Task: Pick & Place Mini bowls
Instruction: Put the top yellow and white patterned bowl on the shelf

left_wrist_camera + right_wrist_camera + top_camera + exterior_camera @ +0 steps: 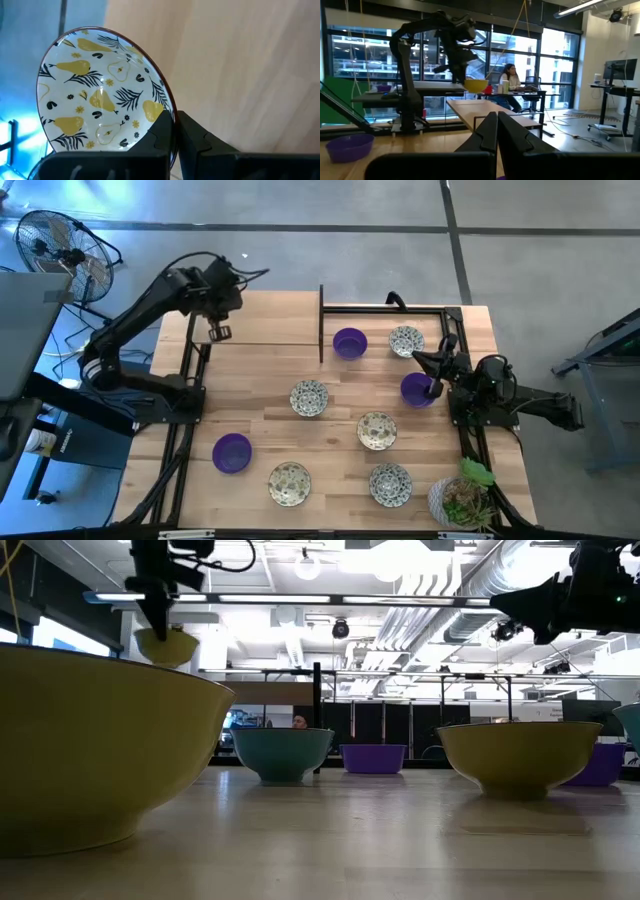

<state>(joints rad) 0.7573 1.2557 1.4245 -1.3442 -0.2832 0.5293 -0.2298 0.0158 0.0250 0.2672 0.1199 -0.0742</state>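
My left gripper (218,330) hangs above the table's far left corner, shut on a mini bowl (100,95) that is white inside with yellow pears and dark leaves, and yellow outside (167,646). My right gripper (428,366) is shut and raised (545,600) above a purple bowl (415,392) near the right edge, touching nothing. Two more purple bowls (349,343) (232,452) and several patterned bowls (309,397) (377,430) sit upright on their bases on the wood. My left gripper pinches the pear bowl at its rim (173,117), one finger (162,131) on the inside wall and the other (197,137) on the outside. It comes from above. The bowl is lifted clear of the table and hangs below the fingers (167,646).
A black upright post and rail (321,320) frame the far right part of the table. A white pot with a green plant (462,498) stands at the near right corner. Bare wood lies along the far left (270,320). A person sits at a desk far behind (511,80).
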